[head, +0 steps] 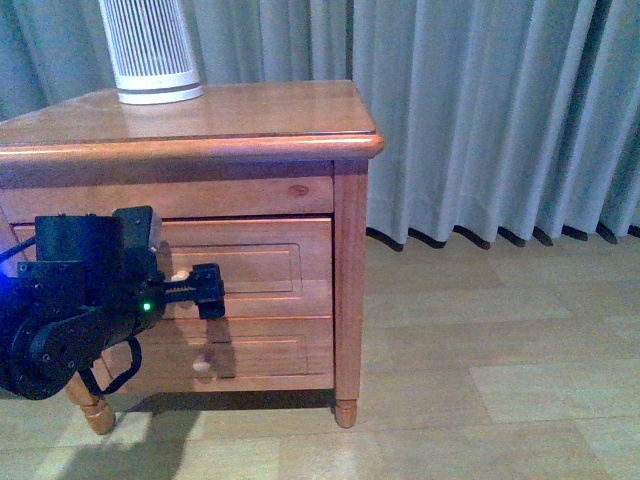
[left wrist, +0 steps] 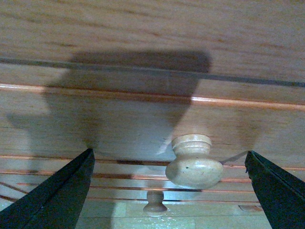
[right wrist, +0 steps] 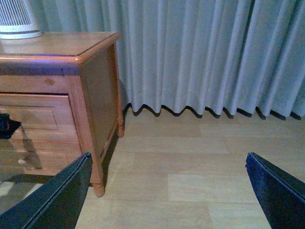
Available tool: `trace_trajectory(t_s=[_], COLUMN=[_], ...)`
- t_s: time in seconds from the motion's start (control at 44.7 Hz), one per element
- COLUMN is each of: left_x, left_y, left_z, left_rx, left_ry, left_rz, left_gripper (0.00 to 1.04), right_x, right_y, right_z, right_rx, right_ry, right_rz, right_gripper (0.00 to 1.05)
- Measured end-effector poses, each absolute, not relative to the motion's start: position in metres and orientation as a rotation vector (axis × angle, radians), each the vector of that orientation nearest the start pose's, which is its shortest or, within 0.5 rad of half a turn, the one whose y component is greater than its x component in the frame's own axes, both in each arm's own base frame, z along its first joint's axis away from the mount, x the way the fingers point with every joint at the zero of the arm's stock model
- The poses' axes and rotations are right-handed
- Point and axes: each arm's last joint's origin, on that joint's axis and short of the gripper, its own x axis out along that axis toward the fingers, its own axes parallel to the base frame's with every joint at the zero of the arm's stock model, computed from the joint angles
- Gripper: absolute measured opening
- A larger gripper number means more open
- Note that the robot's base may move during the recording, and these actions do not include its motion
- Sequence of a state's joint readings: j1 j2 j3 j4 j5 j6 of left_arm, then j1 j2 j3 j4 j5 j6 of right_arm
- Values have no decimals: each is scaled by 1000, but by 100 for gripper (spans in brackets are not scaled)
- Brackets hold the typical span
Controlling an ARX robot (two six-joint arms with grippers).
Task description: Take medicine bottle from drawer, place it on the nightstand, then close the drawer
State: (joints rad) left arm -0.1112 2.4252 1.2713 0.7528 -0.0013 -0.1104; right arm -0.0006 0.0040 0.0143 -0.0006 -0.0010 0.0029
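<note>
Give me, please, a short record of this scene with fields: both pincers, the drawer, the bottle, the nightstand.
left pincer: open, one finger on each side of the knob, not closed on it
right pincer: open, holds nothing
drawer: the upper one; its front looks shut
medicine bottle: not in view
nightstand: a ribbed white device stands on its top

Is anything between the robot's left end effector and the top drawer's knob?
Nothing. The left wrist view shows bare space from the open left end effector to the knob on the drawer.
</note>
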Motion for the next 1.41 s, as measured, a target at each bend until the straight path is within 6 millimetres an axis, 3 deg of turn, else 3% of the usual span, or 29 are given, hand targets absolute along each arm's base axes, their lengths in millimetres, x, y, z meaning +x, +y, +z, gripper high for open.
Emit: trace_trajectory(t_s=[0.089, 0.358, 0.492, 0.85, 1.409], left_x=[459, 459, 456, 432, 352], left_y=[-51, -49, -51, -47, -15], left_z=[39, 39, 39, 38, 25], left_rx=[-86, -88, -89, -90, -91], left_ry=[407, 402, 399, 407, 421], left_rz=[-85, -84, -98, -112, -169], left_gripper=[97, 46, 28, 26, 25], right_x=[97, 97, 97, 97, 97], right_y=[0, 0, 0, 0, 0], right_z=[168, 168, 168, 168, 168], right_rx=[3, 3, 3, 3, 3], right_ry=[-10, -10, -10, -10, -10], right_rz=[0, 0, 0, 0, 0], right_gripper=[98, 98, 98, 98, 98])
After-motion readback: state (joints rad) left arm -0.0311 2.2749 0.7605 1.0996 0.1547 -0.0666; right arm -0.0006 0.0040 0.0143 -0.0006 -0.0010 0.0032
